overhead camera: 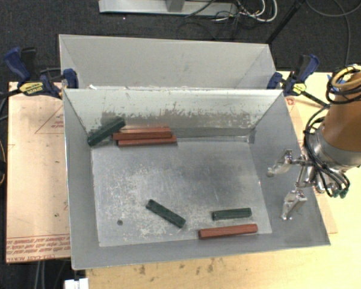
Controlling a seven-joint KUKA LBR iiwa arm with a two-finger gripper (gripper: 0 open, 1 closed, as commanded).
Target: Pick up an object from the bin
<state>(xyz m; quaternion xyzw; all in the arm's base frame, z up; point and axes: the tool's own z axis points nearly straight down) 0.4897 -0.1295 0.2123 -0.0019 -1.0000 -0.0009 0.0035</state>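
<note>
Nearest the spread hand [287, 187] lies a slim dark-green bar [231, 214].

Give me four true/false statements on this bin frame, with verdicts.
1. The two-finger gripper is open and holds nothing. True.
2. It hangs by the left wall of the grey metal bin. False: it is by the right wall.
3. Three reddish-brown rectangular bars lie side by side at the back wall. True.
4. The front reddish-brown bar is stacked on a dark green rectangular bar. False: they lie flat, side by side.
</note>
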